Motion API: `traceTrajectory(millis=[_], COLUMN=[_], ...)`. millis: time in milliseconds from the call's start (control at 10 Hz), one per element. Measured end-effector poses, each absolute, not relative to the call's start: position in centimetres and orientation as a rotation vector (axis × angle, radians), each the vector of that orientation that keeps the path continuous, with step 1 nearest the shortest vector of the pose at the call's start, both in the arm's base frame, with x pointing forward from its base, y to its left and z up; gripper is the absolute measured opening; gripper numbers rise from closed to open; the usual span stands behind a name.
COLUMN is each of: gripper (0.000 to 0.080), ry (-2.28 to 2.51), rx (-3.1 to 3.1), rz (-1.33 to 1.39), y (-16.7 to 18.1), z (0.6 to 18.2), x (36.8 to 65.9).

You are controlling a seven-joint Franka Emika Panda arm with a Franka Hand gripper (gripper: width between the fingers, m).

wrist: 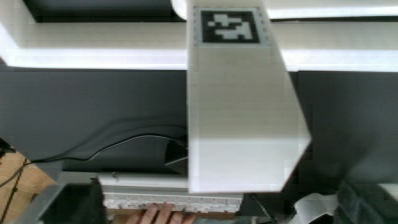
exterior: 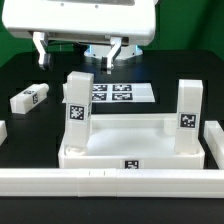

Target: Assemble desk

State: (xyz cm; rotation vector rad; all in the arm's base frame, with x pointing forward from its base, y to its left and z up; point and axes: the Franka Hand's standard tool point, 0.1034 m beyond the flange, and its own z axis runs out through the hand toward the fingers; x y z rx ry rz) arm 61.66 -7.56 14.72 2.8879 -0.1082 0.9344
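The white desk tabletop (exterior: 130, 150) lies in the middle of the black table with its raised rim up. Two white legs stand upright in its corners, one on the exterior view's left (exterior: 78, 95) and one on the right (exterior: 189, 105). My gripper (exterior: 76, 55) hangs open just above the left upright leg, with one finger on each side of it and nothing held. In the wrist view this leg (wrist: 240, 120) fills the middle, its tag at the far end. A third leg (exterior: 30, 98) lies loose at the left. The end of the white rail's side arm shows only partly at the left edge.
The marker board (exterior: 115, 93) lies behind the tabletop. A long low white rail (exterior: 110, 180) runs along the front edge of the table. In the wrist view a keyboard with a person's hand (wrist: 169, 212) and some cables show beyond the leg.
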Motion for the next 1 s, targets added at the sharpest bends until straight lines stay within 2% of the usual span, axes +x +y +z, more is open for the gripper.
traceTrajectory(millis=[400, 500, 1000], gripper=[0.0649, 0.0649, 0.0649], ry=[-0.111, -0.120, -0.110], rx=[2.916, 2.968, 3.161], rz=[0.883, 0.778, 0.286], y=[-7.5, -7.5, -6.5], z=[14.2, 13.5, 12.5], x=[61.5, 61.2, 61.0])
